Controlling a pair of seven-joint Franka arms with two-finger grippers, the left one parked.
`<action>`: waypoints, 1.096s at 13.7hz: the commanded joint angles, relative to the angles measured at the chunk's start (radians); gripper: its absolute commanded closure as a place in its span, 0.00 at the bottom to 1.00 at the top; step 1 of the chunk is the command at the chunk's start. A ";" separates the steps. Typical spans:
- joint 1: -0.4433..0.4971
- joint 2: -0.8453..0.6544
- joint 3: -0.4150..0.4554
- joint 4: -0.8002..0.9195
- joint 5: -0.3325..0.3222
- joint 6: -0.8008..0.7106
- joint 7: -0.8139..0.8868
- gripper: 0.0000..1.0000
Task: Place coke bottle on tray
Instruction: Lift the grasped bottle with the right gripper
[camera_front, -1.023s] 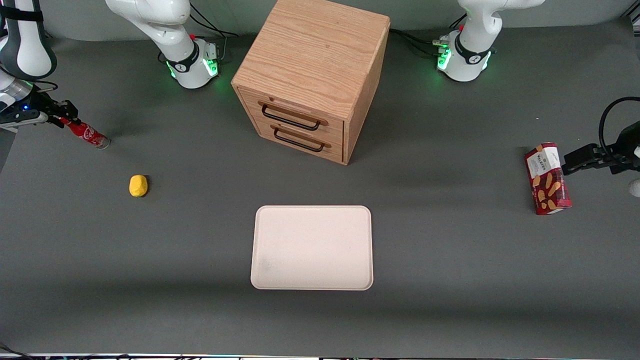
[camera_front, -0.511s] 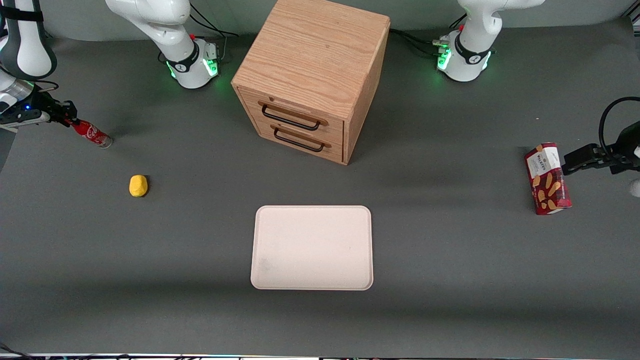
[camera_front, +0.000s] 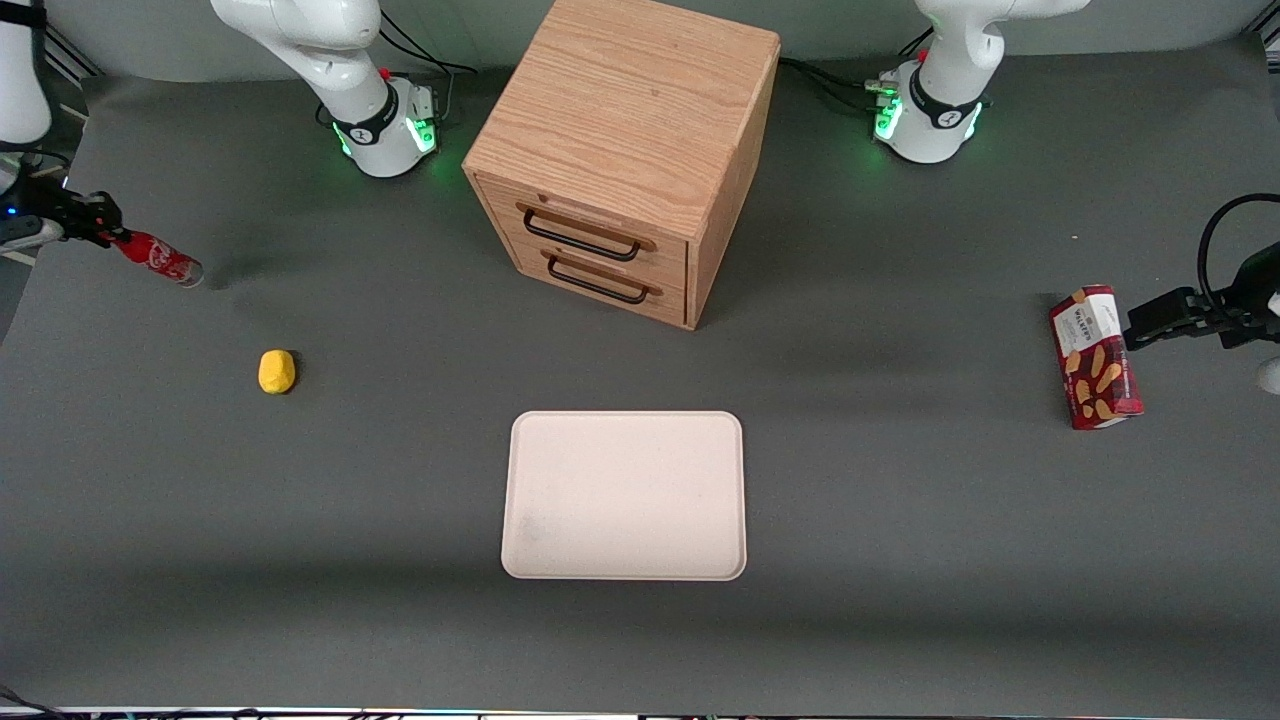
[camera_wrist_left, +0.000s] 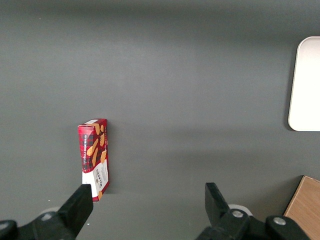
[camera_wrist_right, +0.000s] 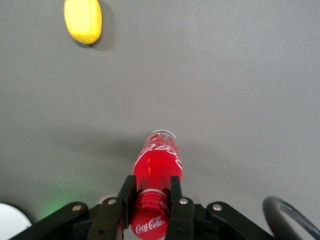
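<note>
Coke bottle (camera_wrist_right: 156, 172), clamped at its neck between the jaws of the gripper (camera_wrist_right: 152, 196), has just lifted off the surface (camera_front: 900, 560), so carrying can start, past the nearby yellow lump (camera_front: 277, 371) toward the distant tray (camera_front: 625, 495), nothing blocking.

The coke bottle (camera_wrist_right: 156, 170) looks like glossy red plastic with a silvery base, and the gripper (camera_front: 98, 228) pinching its neck has matt black fingers (camera_wrist_right: 125, 196). The tray (camera_front: 625, 495), at about 4 o'clock from the bottle in the front view, is a smooth, matt cream surface. The table (camera_front: 900, 520) wears a matt grey covering. The cabinet (camera_front: 625, 150) is grained wood with dark metal handles. The cookie box (camera_front: 1094, 357) looks like printed card
</note>
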 joint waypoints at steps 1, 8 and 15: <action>0.006 0.000 0.047 0.202 0.032 -0.209 0.000 1.00; 0.006 0.016 0.098 0.613 0.054 -0.563 -0.017 1.00; 0.026 0.037 0.115 0.856 0.058 -0.728 -0.011 1.00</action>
